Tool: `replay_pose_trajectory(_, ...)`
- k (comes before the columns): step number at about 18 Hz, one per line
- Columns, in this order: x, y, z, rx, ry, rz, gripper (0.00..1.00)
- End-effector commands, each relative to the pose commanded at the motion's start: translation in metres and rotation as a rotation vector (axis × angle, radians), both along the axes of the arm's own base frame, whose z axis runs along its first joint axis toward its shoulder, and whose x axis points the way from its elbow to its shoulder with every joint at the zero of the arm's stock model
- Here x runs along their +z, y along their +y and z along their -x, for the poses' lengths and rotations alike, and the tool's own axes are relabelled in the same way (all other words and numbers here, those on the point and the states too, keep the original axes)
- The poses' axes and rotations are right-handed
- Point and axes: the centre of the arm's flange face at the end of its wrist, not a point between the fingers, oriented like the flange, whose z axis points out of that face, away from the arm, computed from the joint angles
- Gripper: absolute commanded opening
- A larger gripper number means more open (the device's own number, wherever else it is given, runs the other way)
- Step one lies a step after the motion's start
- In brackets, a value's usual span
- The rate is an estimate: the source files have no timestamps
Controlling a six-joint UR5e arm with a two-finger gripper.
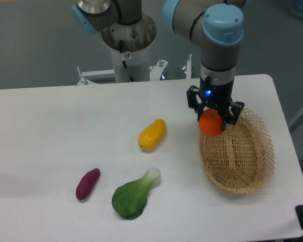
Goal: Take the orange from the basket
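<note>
Orange (210, 124) round, smooth, clamped above woven wicker basket (242, 166) rim.

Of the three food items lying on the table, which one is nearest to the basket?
The yellow fruit, the elongated one lying left of the basket. The purple sweet potato and the green leafy vegetable both lie farther left and nearer the camera.

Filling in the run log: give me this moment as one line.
phase: lifting | gripper: shut on orange | orange: above basket left rim | basket: no fruit inside
</note>
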Motion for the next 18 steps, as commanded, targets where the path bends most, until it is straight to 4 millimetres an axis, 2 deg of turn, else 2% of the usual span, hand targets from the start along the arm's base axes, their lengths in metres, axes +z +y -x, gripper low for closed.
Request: replay_pose_trajectory(18, 0.0007, 0.0048, 0.0009, -0.006, 0.009, -0.007, 0.68)
